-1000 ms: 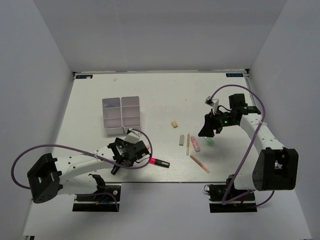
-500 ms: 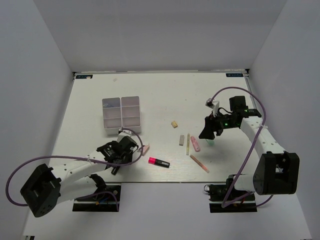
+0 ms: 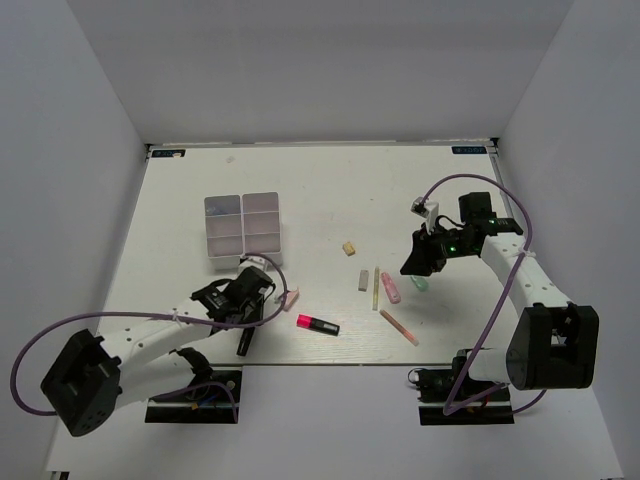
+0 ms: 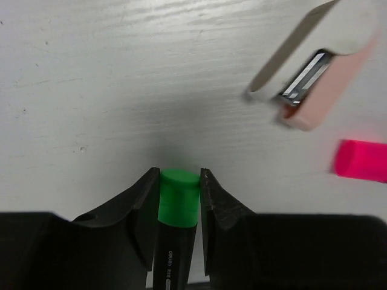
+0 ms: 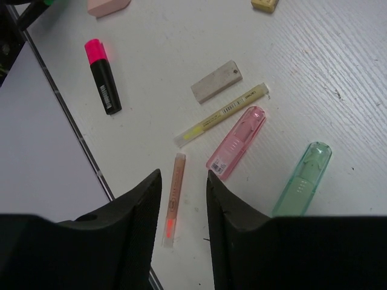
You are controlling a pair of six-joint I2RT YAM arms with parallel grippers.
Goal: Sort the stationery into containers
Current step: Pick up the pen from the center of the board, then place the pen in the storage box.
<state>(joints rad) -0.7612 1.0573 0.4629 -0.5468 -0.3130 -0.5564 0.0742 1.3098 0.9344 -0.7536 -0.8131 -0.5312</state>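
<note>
My left gripper is shut on the green/black highlighter, its green cap between the fingertips just above the table. A pink/black highlighter lies to its right and also shows in the right wrist view. My right gripper is open and empty above the table; in its wrist view a pinkish pencil lies between the open jaws, below them. Nearby lie a yellowish pencil, a grey eraser and a beige eraser. The six-compartment white tray stands at the far left.
A pink flat case and a green translucent case lie beside the pencils. A pink and beige stapler-like item lies near the left gripper. The table's front edge runs close to the pink highlighter.
My left wrist has shifted a little to the right, with the highlighter's black end now swung rightward. My right gripper has stayed in about the same place.
</note>
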